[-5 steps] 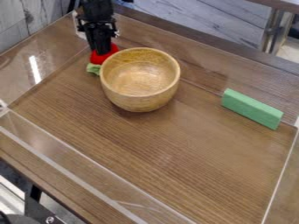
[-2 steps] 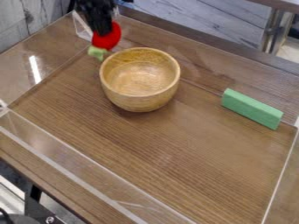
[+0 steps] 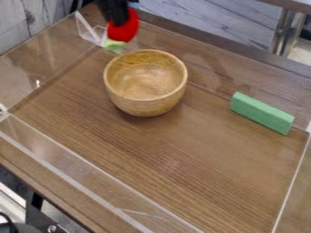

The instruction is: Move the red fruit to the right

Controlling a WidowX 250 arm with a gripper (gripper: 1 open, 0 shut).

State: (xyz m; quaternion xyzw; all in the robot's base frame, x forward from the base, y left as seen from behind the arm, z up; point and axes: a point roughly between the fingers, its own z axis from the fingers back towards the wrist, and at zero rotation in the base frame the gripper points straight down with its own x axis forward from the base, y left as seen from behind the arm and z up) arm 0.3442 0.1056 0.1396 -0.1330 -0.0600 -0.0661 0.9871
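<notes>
Gripper point(image 3: 119, 25) clamped on the red fruit point(image 3: 120, 34) — held in the air above the far rim of the wooden bowl point(image 3: 145, 82). Wood-grain table point(image 3: 170, 173), clear low walls; green block point(image 3: 263, 112) at right.

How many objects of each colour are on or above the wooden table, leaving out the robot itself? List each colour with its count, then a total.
Red: 1, the toy strawberry, held in the gripper
Tan wood: 1, the wooden bowl
Green: 1, the green block
Total: 3
</notes>
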